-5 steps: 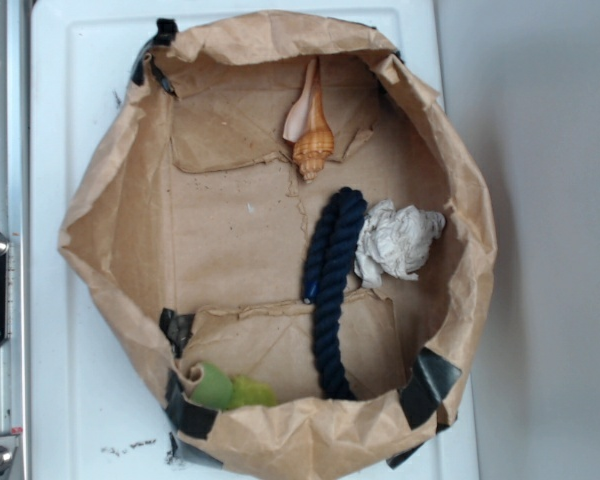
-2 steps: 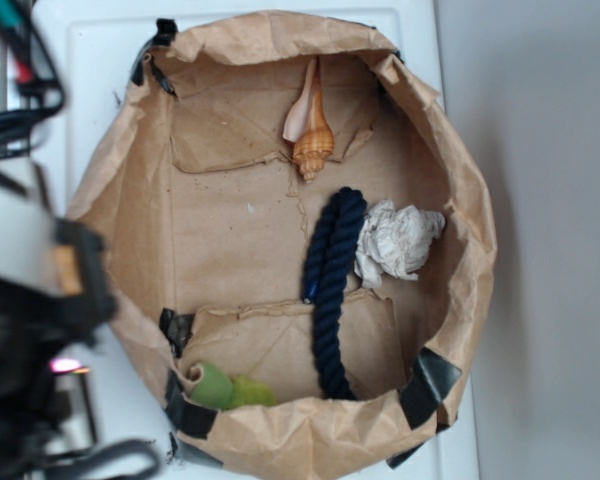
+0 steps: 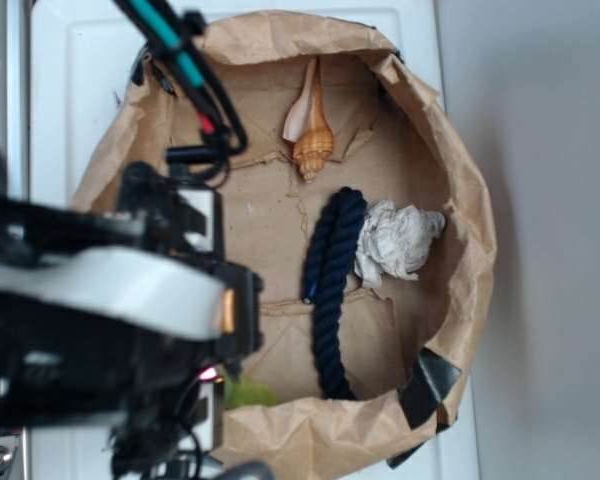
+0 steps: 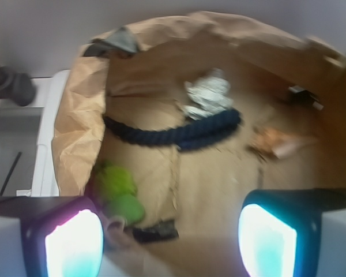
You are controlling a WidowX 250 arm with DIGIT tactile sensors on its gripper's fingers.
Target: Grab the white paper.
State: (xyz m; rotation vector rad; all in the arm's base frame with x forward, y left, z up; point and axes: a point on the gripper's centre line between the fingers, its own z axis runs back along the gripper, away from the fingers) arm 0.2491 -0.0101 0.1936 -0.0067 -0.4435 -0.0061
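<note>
2 hand fingers (image 4: 75, 242) spread, well apart from white paper (image 3: 398, 240).

- The robot's arm (image 3: 110, 290), black with a white band, fills the left side of the exterior view, blurred.
- Its teal and red cables (image 3: 185, 70) run up to the top edge.
- In the wrist view the hand (image 4: 170, 242) stands spread wide, holding nothing.
- Both fingers (image 4: 75, 242) glow at the bottom corners.
</note>
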